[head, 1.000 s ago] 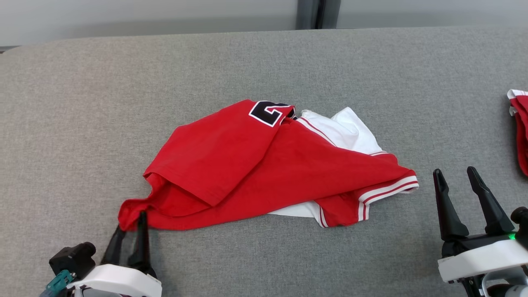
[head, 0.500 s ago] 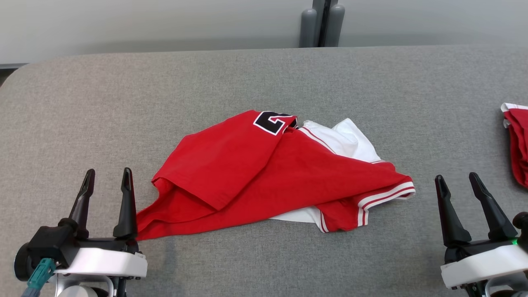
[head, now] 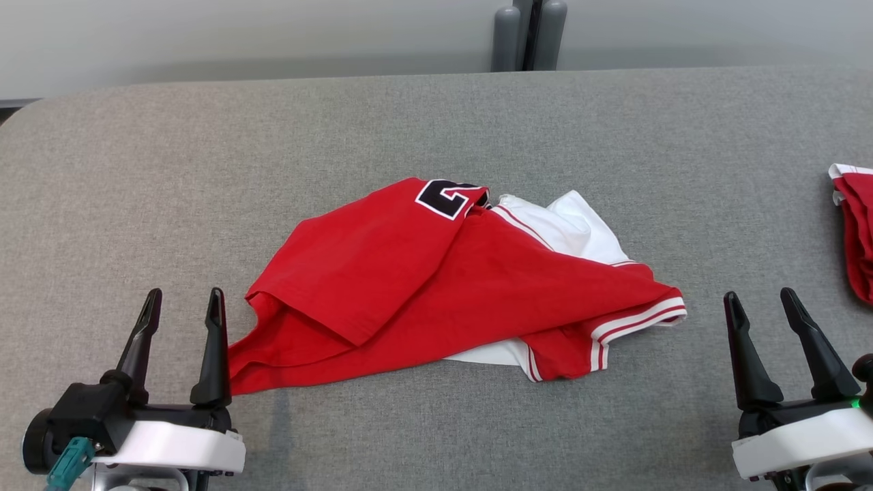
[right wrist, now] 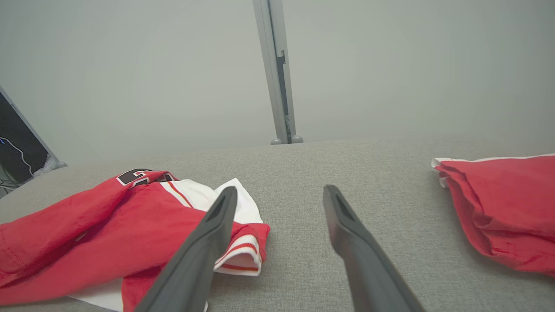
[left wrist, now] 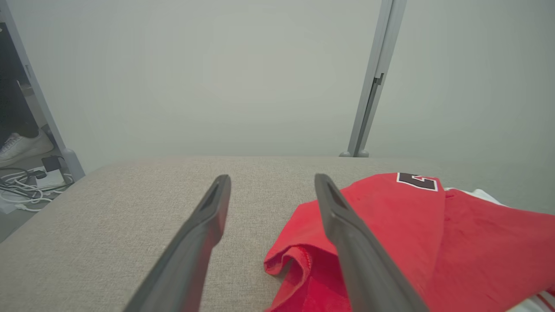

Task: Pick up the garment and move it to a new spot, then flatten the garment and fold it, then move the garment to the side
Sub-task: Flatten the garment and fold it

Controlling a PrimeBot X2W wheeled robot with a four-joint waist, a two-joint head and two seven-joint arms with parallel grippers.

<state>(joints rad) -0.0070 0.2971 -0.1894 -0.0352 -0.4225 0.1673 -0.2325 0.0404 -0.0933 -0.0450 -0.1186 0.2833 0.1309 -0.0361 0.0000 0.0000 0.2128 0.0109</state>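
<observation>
The garment (head: 436,279) is a red and white jersey with a black number patch, lying crumpled in the middle of the grey table (head: 436,123). It also shows in the left wrist view (left wrist: 412,234) and in the right wrist view (right wrist: 108,225). My left gripper (head: 185,300) stands open at the lower left, its fingers just left of the garment's near-left corner, holding nothing. My right gripper (head: 760,300) is open at the lower right, a short way right of the striped cuff (head: 638,320), with nothing in it.
A second red garment (head: 856,232) lies at the table's right edge, also seen in the right wrist view (right wrist: 498,208). A grey post (head: 528,34) stands behind the far edge. Cables and a shoe (left wrist: 21,145) lie on the floor beyond the table's left end.
My left gripper was shut on the garment's near-left corner; it has opened and let the cloth go, then lifted up. The head camera has shifted. The right gripper has stayed put.
</observation>
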